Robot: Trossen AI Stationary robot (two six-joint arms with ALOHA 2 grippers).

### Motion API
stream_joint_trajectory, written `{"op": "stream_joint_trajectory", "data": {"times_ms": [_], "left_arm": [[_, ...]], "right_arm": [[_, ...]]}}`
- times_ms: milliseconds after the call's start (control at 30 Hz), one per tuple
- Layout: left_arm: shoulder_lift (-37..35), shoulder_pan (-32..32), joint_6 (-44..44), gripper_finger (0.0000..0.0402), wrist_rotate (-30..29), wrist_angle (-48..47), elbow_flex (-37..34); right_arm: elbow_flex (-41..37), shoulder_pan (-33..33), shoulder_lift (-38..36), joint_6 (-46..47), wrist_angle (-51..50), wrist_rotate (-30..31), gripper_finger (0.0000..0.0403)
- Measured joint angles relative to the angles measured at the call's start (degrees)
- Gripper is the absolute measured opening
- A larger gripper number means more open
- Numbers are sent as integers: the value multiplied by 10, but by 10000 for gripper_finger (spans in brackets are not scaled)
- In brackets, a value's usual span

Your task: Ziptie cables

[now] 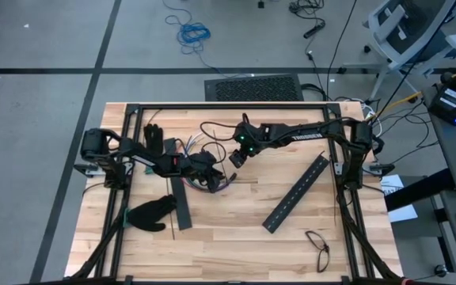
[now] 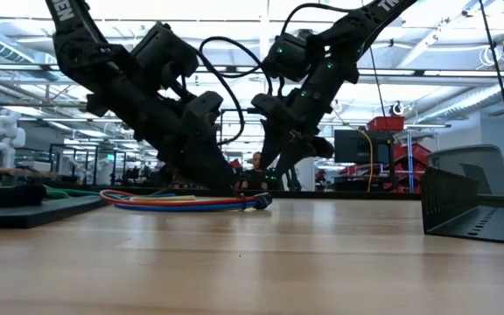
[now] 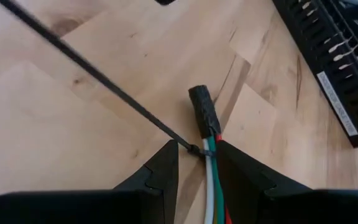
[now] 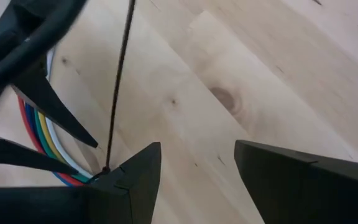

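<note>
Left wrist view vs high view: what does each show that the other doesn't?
Only the left wrist view: the left gripper part open over the cables just behind their black wrapped end, with a ziptie looped on at the fingers and its tail running off across the wood.

Only the high view: both arms meeting mid-table, the right gripper, two black gloves, the second slotted bar and glasses.

Both: the wooden table and the slotted bar beside the left gripper.
</note>
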Motion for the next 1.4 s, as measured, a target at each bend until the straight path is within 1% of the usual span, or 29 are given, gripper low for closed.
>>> {"op": "stream_joint_trajectory", "data": {"times_ms": [300, 500, 667, 767, 900, 1000, 1200, 1300, 1400], "left_arm": [[35, 17, -1, 105, -10, 1, 0], [39, 38, -1, 105, -9, 10, 1], [40, 47, -27, 105, 64, 32, 0], [40, 46, -32, 105, 88, 33, 0], [40, 46, -46, 105, 90, 44, 0], [40, 52, -47, 105, 75, 45, 0], [55, 96, -124, 105, 72, 61, 2], [65, 124, -179, 105, 106, 81, 2], [66, 135, -221, 105, 138, 104, 2]], "right_arm": [[0, -3, 0, 1, 7, -1, 201], [0, -3, 0, 4, 7, -2, 201], [0, -3, 0, 4, 7, -2, 201], [0, -3, 0, 2, 8, -2, 201], [0, -3, 0, 1, 13, -2, 201], [0, -3, 0, 2, 17, -2, 201], [0, -3, 0, 3, 21, -2, 201], [0, -3, 1, 3, 25, -2, 201], [0, -3, 1, 0, 36, -2, 201]]}}
